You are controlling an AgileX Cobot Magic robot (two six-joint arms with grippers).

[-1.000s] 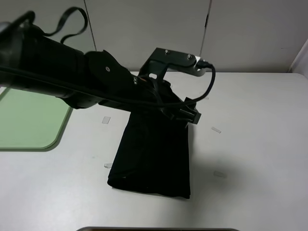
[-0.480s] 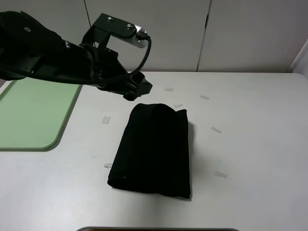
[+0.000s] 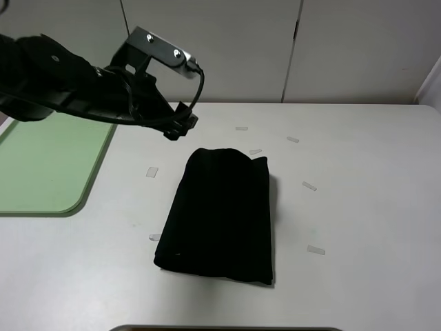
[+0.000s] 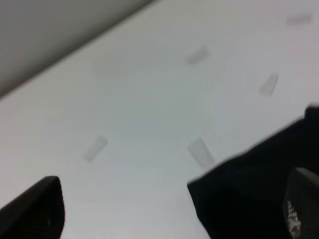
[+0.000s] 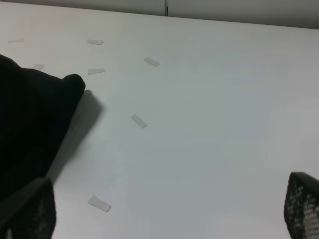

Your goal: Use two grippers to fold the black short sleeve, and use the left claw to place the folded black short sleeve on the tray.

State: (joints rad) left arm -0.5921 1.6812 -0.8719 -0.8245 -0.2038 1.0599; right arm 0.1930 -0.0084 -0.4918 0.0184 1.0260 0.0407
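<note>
The black short sleeve lies folded into a narrow rectangle in the middle of the white table; no lettering shows. My left claw hovers above the table just beyond the shirt's far left corner and is not touching it. In the left wrist view the left claw is open and empty, with a corner of the shirt below it. The right gripper is open and empty beside the shirt's edge; it is out of the overhead view. The mint-green tray sits at the left.
Small strips of clear tape lie scattered on the table around the shirt, such as the strip near the tray. White cabinet doors stand behind the table. A dark edge shows at the front.
The left arm has swung from over the shirt's far end back toward the left and lifted away. The folded shirt has stayed where it lay.
</note>
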